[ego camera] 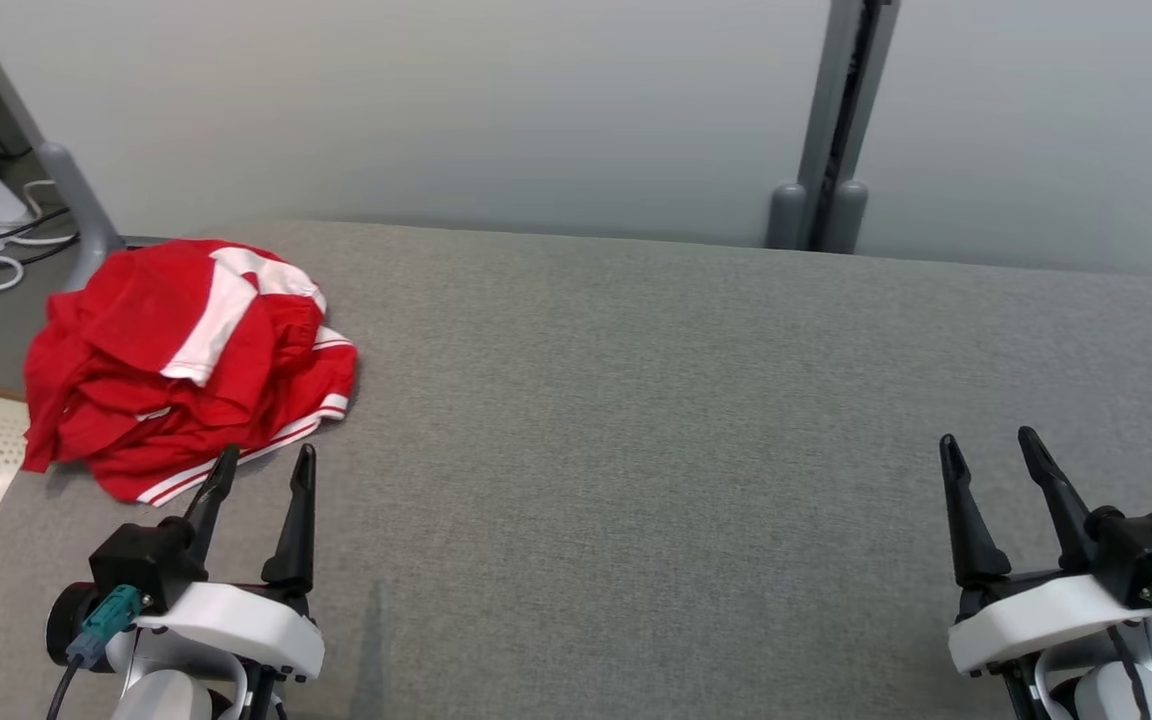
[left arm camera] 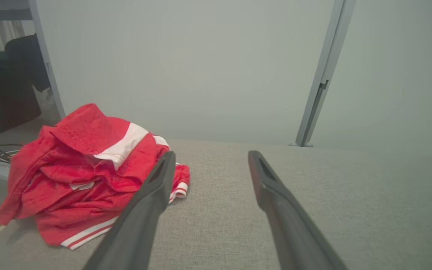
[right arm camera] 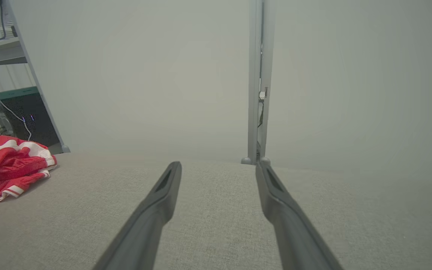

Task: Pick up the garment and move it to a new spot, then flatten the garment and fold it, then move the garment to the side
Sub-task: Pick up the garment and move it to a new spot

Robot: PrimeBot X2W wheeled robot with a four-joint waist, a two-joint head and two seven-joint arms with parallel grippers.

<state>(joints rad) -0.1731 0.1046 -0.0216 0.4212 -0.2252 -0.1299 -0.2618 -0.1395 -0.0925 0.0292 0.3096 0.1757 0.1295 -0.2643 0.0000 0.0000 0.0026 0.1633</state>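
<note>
Garment (ego camera: 181,365): red with white stripes and panels, lying in a crumpled heap on the left rear part of the grey tabletop (ego camera: 656,400), its outer edge close to the tabletop's left side. Not lifted, not spread. Left end effector (ego camera: 268,452): fingers apart, nothing between them, tips in the air short of the near hem of the heap; the left finger does not touch cloth yet. Right end effector (ego camera: 987,437): likewise spread wide and empty, high above bare tabletop on the right, well apart from the garment. Judged step: the first one, the pick-up; moving, flattening and folding look not yet begun. Next move, as I judge it: left arm forward and down into the heap, pinch a good bunch of fabric rather than one thin hem, lift clear, carry toward the open middle
</note>
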